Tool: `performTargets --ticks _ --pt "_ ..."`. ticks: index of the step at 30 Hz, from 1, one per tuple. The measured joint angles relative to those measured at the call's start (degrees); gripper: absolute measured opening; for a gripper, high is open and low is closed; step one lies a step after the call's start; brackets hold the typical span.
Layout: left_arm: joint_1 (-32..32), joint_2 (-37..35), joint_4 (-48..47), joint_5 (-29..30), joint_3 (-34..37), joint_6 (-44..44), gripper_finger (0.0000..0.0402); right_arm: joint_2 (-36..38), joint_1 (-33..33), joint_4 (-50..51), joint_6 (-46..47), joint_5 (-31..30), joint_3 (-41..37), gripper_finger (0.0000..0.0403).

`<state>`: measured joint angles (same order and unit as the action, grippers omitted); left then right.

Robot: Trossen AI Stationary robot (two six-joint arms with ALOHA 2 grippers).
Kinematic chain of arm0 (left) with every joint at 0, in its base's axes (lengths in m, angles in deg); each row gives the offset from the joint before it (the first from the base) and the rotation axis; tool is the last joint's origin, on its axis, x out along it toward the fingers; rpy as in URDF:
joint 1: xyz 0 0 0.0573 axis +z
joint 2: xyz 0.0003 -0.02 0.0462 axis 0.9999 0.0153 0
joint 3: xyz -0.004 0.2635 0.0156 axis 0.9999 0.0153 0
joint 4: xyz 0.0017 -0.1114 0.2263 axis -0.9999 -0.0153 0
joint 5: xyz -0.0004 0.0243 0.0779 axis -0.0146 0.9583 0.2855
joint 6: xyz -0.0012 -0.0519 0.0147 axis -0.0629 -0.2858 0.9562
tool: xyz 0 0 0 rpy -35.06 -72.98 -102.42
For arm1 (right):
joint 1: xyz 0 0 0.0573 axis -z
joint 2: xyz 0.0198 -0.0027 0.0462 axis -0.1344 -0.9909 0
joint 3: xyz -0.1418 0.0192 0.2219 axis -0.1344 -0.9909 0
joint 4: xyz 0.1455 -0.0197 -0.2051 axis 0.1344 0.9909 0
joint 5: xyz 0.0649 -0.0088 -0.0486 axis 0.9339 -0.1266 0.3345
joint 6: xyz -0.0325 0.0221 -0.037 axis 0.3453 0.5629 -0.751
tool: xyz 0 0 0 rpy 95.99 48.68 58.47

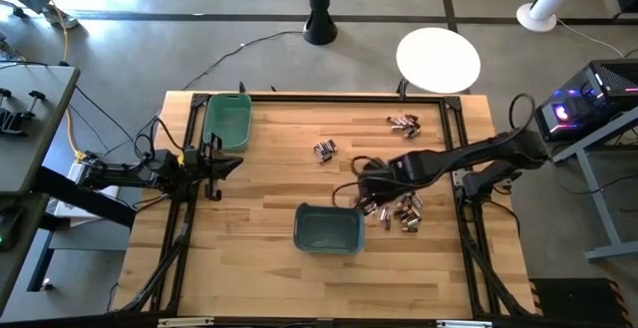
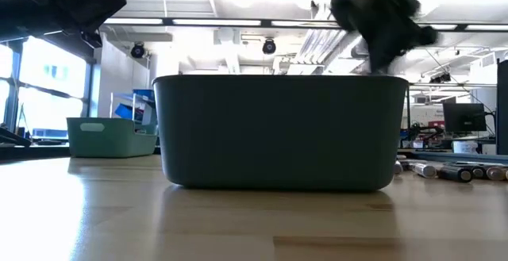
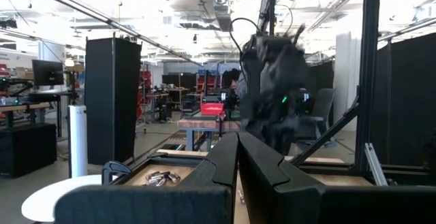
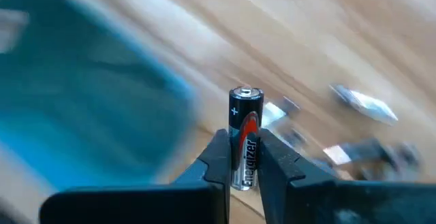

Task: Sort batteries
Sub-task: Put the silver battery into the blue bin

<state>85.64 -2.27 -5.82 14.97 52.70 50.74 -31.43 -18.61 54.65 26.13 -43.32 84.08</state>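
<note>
right gripper (image 4: 244, 157): jaws clamped on one battery (image 4: 244, 137), cell upright between the fingers, plus end (image 4: 244, 93) sticking out past the tips
held cell: silver and black with a red band, printed label partly readable
just beside jaws: teal bin (image 1: 329, 228) to one side, loose batteries (image 1: 404, 211) on the other; in the high view the gripper sits between them, near the bin's right rim
farther out: two more battery clusters, one (image 1: 404, 123) toward the far right corner, one (image 1: 324, 150) mid-table, both well apart from the jaws
surface: light wood plank table (image 1: 269, 183), dark frame rail around the edge
right arm: reaches in from the table's right side, elbow bent, wrist over the pile
left gripper (image 1: 221, 164): parked at the left edge beside the green bin (image 1: 227, 122); fingers (image 3: 266, 169) look pressed together, nothing between them
room: concrete floor, white round stool top (image 1: 438, 57) past the far edge, black partitions and workbenches behind
open space: bare wood between the two bins; low view mostly blocked by the teal bin wall, probably same pile at its right
</note>
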Motion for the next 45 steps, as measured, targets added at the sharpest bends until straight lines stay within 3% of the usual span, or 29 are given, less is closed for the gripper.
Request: performTargets --ticks 5,12,21,40,45 --pt "0.0 0.0 0.3 0.0 0.0 -1.0 0.0005 -6.8 -1.9 -3.8 -15.3 -1.1 11.4 0.0027" --pt "0.0 0.0 0.3 0.0 0.0 -1.0 0.0005 -24.3 -0.7 -1.5 -33.4 10.1 23.8 0.0027" --pt "0.0 0.0 0.3 1.1 0.0 -1.0 0.0005 -38.0 2.7 5.5 -42.3 11.2 32.1 0.0027" --pt "0.0 0.0 0.8 1.5 0.0 -1.4 0.0005 -40.9 2.4 5.2 -57.3 12.7 29.2 0.0028" --pt "0.0 0.0 1.9 1.5 0.0 -1.4 0.0005 -40.9 2.4 4.9 -59.1 12.8 29.2 0.0044"
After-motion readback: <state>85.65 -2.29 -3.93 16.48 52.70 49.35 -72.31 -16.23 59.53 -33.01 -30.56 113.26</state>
